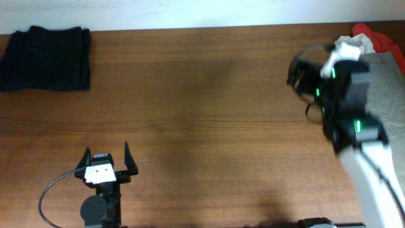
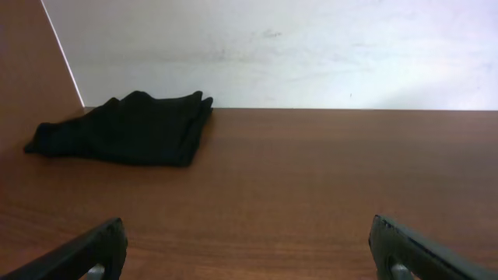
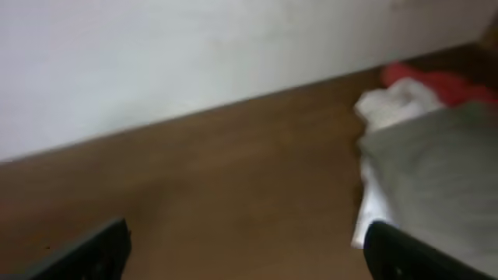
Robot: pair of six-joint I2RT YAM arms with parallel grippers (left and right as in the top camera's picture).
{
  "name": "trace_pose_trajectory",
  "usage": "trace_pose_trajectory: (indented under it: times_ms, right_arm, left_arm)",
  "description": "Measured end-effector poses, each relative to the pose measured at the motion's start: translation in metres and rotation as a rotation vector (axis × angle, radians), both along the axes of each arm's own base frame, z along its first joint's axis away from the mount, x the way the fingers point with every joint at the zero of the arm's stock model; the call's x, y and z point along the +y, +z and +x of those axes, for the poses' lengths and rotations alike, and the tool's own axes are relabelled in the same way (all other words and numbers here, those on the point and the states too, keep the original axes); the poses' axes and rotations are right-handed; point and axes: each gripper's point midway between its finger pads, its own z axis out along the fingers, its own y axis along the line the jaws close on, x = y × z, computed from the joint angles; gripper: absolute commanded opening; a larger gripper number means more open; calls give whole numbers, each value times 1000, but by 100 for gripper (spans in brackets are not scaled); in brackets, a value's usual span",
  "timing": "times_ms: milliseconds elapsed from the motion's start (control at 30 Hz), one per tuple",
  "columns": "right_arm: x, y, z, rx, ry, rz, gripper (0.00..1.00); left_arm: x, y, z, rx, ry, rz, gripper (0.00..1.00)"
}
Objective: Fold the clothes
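Two grippers, jaws apart, holding nothing. Right gripper (image 3: pixel 245 250) hovers near the grey garment (image 3: pixel 440 183); left gripper (image 1: pixel 107 155) and folded dark garment (image 1: pixel 45 57) sit well apart from it.

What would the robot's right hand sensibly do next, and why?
Probably ease toward the grey garment and pinch its near edge: the right hand is open and empty beside it, and that piece lies loose against a white garment and a red garment, while the dark garment already sits folded.
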Motion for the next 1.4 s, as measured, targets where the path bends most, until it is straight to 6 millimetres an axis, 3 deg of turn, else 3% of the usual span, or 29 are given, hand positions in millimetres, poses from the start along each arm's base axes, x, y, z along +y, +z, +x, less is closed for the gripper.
trace_pose_trajectory:
  times_ms: [133,300,467,633,700,800,867,1100,1400]
  right_arm:
    - [-18,-1,46,93,-45,-155,99]
    - [-43,-20,79,143,-102,-299,99]
    - [-95,-103,105,322,-180,-395,99]
    - [-147,-188,108,504,-234,-415,99]
    - [-163,-208,111,559,-242,-418,100]
    - [-182,-223,118,598,-252,-421,100]
    - [-191,-220,130,579,-262,-426,99]
    - [-194,-216,142,556,-225,-443,99]
    - [-202,-255,138,617,-197,-421,99]
  left_arm:
    - [0,0,0,-1,0,0,99]
    - [0,0,0,-1,0,0,99]
    - [0,0,0,-1,0,0,99]
    - [0,0,0,-1,0,0,99]
    - [0,0,0,-1,0,0,99]
    - [0,0,0,0,0,0,99]
    - [0,0,0,-1,0,0,99]
    - [0,0,0,-1,0,0,99]
    - [0,0,0,-1,0,0,99]
